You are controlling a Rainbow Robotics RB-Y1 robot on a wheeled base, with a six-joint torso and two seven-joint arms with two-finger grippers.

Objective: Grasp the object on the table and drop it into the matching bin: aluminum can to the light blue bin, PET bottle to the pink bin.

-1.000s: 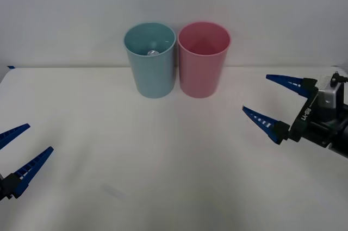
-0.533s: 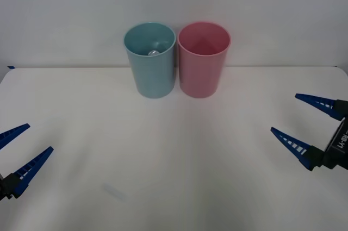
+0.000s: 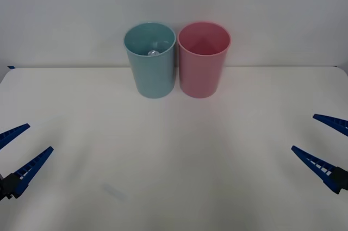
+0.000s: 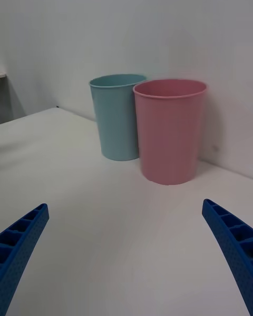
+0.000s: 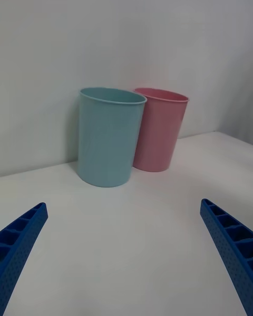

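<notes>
Two smooth plastic cup-shaped bins w/ round rims, tapering slightly downward, stand side by side at the far edge of the table [image 3: 174, 149], a broad matte white surface: the light blue bin [image 3: 150, 70] on the left, the pink bin [image 3: 203, 68] just beside it on the right, nearly touching. The aluminum can [image 3: 153, 52] lies inside the light blue bin, its shiny silver top glinting at the bottom. The left gripper [image 3: 15, 152] hovers high at the near left edge, ribbed blue fingers spread wide, holding nothing. The right gripper [image 3: 321, 139] sits at the near right edge, its pointed blue fingers likewise apart and empty, well clear of both bins.
</notes>
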